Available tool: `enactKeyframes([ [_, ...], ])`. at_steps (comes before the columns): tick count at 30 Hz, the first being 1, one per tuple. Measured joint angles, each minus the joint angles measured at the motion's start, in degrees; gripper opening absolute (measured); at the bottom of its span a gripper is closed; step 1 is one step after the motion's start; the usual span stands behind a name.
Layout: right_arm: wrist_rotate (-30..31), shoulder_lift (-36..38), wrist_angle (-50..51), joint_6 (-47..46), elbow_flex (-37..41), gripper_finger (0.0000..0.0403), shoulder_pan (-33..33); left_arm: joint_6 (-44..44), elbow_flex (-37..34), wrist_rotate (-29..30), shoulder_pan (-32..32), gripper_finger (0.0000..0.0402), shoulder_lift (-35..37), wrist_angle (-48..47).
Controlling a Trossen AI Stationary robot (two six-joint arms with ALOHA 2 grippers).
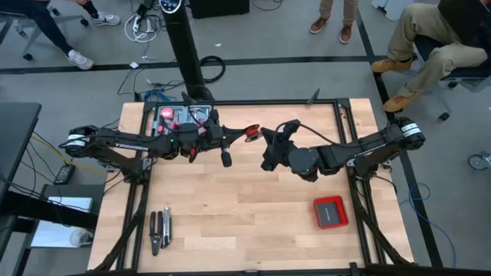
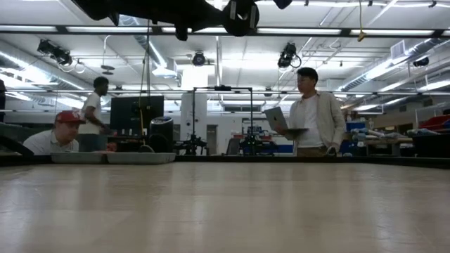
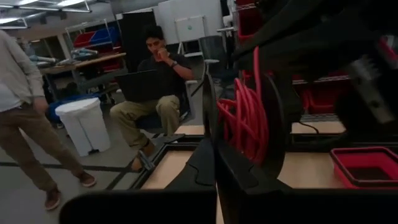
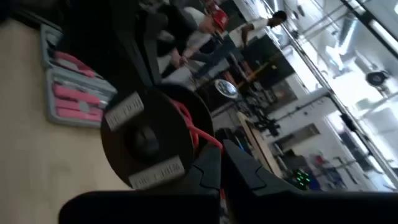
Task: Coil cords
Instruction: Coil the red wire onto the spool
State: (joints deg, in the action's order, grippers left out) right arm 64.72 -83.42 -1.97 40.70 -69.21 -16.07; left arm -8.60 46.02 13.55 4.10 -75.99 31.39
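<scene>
A small black spool [image 1: 252, 133] wound with the red cord [image 3: 249, 118] hangs in the air over the middle of the table's far half, between my two grippers. My left gripper [image 1: 239, 135] reaches in level from the left and is shut on the spool. My right gripper [image 1: 265, 138] comes level from the right and is shut at the spool's other side, where a strand of red cord [image 4: 198, 132] leaves the coil. The right wrist view shows the spool's flat black face [image 4: 149, 143] with two white labels. My left gripper [image 3: 214, 167] pinches the rim of the spool's near black flange [image 3: 210, 124] between its two fingers, coming level from the table's left. The spool is lifted clear of the table, and this view sees it edge on. My right gripper [image 4: 221, 163] is shut on the red strand [image 4: 210, 142] right where it comes off the coil, beside the flange's rim. The fingers come level from the table's right. How much cord lies between them is hidden by the fingers.
A flat red square box [image 1: 331, 211] lies near the table's right edge. A tray of pink-handled tools [image 1: 184, 116] stands at the far left, and pliers [image 1: 159, 228] lie at the near left. People stand and sit beyond the far edge.
</scene>
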Motion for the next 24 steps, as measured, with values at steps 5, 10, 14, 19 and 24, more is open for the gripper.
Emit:
enactKeyframes([
  [5,3.5,0.0,-0.3,0.1,0.0,0.0000,-0.8,0.0,0.2,-2.5,0.1,0.0000,2.3,-2.9],
  [10,6.6,0.0,0.4,0.5,0.0,0.0000,-0.8,0.0,0.2,-3.7,0.1,0.0000,3.0,-3.8],
  [14,8.4,0.0,0.6,1.0,0.0,0.0000,-0.9,0.0,0.2,-4.9,0.1,0.0000,3.3,-4.2],
  [19,10.4,0.1,0.5,2.9,0.0,0.0000,-0.9,0.0,0.2,-5.1,0.1,0.0000,3.3,-4.2],
  [24,12.6,0.1,0.3,3.4,0.0,0.0000,-1.5,0.0,0.2,-5.4,0.1,0.0000,3.6,-4.1],
])
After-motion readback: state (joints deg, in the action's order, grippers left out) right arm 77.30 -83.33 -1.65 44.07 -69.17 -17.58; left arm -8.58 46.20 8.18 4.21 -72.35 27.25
